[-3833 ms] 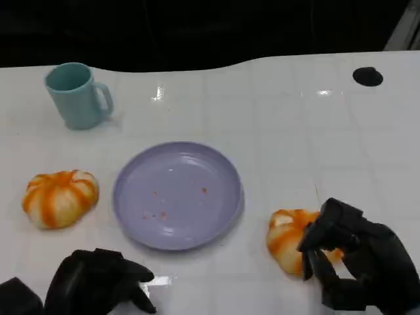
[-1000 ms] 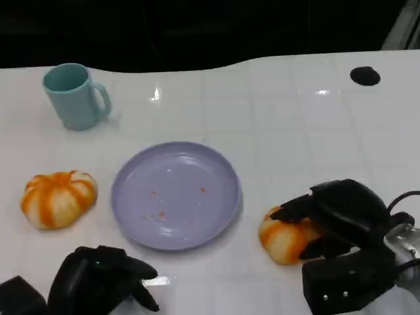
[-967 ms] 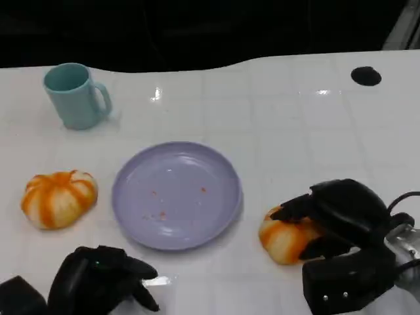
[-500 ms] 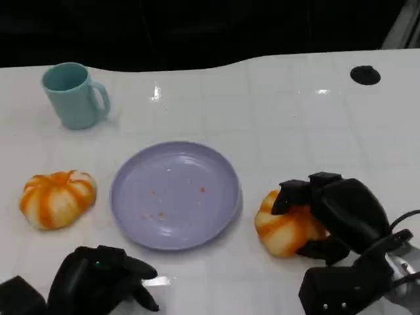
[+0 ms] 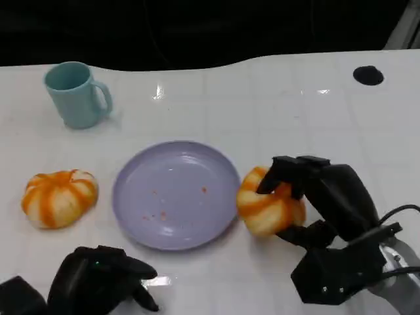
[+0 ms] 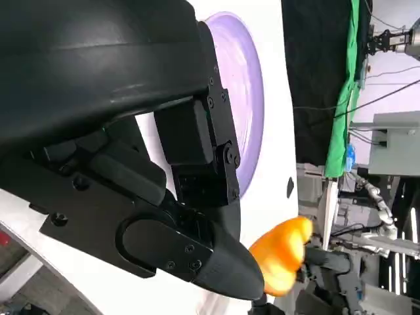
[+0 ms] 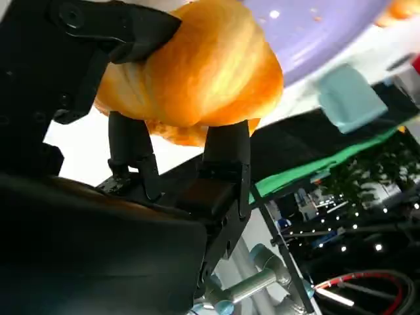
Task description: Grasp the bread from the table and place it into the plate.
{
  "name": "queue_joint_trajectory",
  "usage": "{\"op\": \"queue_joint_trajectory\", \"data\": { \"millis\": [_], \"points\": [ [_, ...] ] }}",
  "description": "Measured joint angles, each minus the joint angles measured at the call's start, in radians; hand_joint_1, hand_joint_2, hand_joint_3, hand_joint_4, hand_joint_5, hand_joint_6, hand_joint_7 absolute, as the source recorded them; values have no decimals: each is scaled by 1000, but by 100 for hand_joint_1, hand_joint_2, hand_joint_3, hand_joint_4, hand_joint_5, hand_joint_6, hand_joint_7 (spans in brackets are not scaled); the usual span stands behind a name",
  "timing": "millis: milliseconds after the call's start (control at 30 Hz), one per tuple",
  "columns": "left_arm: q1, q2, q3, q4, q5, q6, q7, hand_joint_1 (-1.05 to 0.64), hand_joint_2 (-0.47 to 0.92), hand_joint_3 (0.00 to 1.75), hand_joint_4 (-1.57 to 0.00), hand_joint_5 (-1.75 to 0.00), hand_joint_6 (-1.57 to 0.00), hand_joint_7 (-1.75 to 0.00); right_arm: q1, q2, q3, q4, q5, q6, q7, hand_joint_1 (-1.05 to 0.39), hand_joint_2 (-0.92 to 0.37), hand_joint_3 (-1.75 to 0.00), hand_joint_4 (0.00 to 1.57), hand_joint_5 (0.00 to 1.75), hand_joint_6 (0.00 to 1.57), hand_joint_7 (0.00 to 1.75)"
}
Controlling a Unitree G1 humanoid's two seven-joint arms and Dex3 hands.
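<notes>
Right robot hand (image 5: 319, 197) grips the bread (image 5: 268, 205), fingers wrapped over its top and far side, thumb underneath. In the right wrist view the bread (image 7: 197, 79) sits clamped between the fingers (image 7: 226, 151), bulging out past them. The bread looks lifted off the tabletop (image 5: 295, 118) and sits just beside the right rim of the plate (image 5: 176, 194), maybe overlapping the edge; can't tell for sure whether it clears the rim.

Step in hand, as I judge it: carry the bread over the plate and set it down. To do it well: keep the grip steady, since the bun is soft and a harder squeeze would dent it. Move it toward the robot's left until it is over the plate's middle, not the rim, or it could tip the plate or roll off. Keep it above the rim while crossing. Lower until it touches the plate, then spread the fingers and draw the hand back up and to the right without dragging the bread.

Left robot hand (image 5: 98, 282) rests low at the near edge, fingers curled in, holding nothing; keep it parked there. A second bread (image 5: 59, 197) lies left of the plate, apart from it, untouched. A teal mug (image 5: 75, 95) stands far left, well out of the path.
</notes>
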Motion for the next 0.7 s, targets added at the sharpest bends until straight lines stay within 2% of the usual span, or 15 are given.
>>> {"op": "queue_joint_trajectory", "data": {
  "millis": [133,367,533,700],
  "points": [
    [-1,0,0,0,0,0,0,-105,87,0,-149,-63,-157,-17,-2,36,-14,-15,23,-10,32,-9,-11,-167,102,175,79,173],
    [-1,-2,-4,1,2,0,0,-104,87,0,-149,-63,-157,-17,-47,107,-19,-15,29,5,69,-9,-14,-167,102,175,77,174],
    [-3,-7,-9,4,2,0,0,-104,85,0,-150,-62,-157,-17,-121,149,-2,60,-12,21,54,-11,-19,-153,100,175,77,170],
    [-4,-9,-12,4,2,0,7,-105,85,0,-151,-62,-157,-17,-214,169,51,167,-110,46,-31,-12,-27,-140,97,175,80,163]
  ]
}}
